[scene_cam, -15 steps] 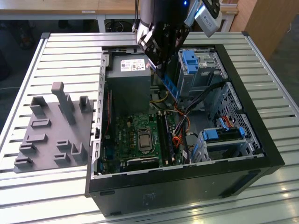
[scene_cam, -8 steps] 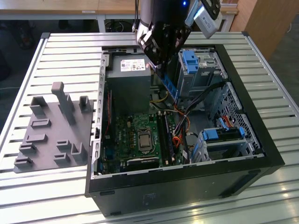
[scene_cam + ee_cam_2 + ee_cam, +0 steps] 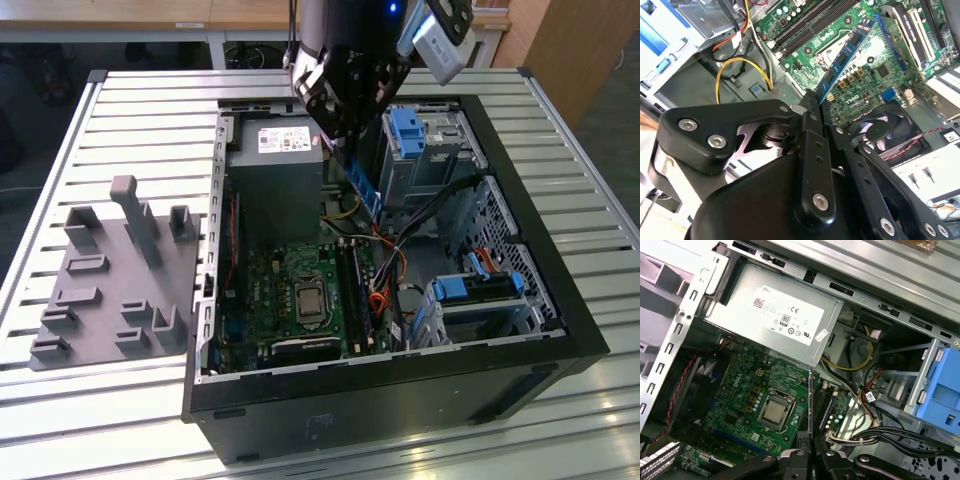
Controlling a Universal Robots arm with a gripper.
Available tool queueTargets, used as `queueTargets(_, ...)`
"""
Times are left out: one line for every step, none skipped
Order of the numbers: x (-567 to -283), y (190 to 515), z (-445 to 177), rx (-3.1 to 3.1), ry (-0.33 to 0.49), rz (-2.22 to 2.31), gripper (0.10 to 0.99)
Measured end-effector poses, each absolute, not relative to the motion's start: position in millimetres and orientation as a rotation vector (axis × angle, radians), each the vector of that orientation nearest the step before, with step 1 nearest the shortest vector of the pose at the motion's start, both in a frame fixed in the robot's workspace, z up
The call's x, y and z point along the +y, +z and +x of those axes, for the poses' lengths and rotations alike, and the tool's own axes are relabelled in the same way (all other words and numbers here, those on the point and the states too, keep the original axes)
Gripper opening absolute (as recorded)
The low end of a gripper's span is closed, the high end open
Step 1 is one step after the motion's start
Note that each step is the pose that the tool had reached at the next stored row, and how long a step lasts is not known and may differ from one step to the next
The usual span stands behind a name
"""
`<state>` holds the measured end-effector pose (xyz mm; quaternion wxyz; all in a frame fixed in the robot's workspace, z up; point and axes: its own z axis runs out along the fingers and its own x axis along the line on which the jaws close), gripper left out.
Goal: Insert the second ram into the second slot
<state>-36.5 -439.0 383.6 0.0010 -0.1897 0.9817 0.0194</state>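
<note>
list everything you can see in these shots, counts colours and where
ram stick: one, blue with black chips, held above the motherboard
computer case: one, black, open, lying on the table
motherboard: one, green, on the case floor
power supply: one, grey, inside the case beside the motherboard
fan: one, black, at the motherboard's edge
yellow wires: a few, looped beside the motherboard
drive brackets: two, blue, along the case side at the exterior view's right
holder tray: one, grey, on the table at the exterior view's left
table: one, silver, slatted
gripper: one, black, fingers shut on the ram stick
</note>
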Motion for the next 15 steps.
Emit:
queueTargets(-439.0, 383.6, -36.5, 3.084, 0.061, -0.585, 0.141)
queueTargets(-439.0, 383.6, -36.5, 3.086, 0.061, -0.576, 0.141)
queueTargets(-439.0, 383.6, -36.5, 3.087, 0.061, -0.567, 0.141)
queueTargets(-439.0, 383.6, -36.5, 3.089, 0.061, -0.558, 0.141)
queueTargets(-439.0, 383.5, -36.5, 3.09, 0.061, -0.55, 0.141)
queueTargets(-439.0, 383.5, -36.5, 3.091, 0.061, -0.542, 0.141)
queueTargets(-439.1, 383.5, -36.5, 3.093, 0.061, -0.534, 0.141)
queueTargets(-439.0, 383.5, -36.5, 3.094, 0.061, -0.525, 0.141)
queueTargets(-439.0, 383.5, -36.5, 3.095, 0.061, -0.518, 0.141)
queueTargets(-439.0, 383.5, -36.5, 3.096, 0.061, -0.51, 0.141)
queueTargets(-439.0, 383.5, -36.5, 3.097, 0.061, -0.503, 0.141)
queueTargets(-439.0, 383.5, -36.5, 3.099, 0.061, -0.494, 0.141)
queueTargets(-439.0, 383.5, -36.5, 3.1, 0.061, -0.483, 0.141)
queueTargets(-439.1, 383.5, -36.5, 3.103, 0.061, -0.467, 0.141)
queueTargets(-439.1, 383.4, -36.5, 3.105, 0.06, -0.449, 0.141)
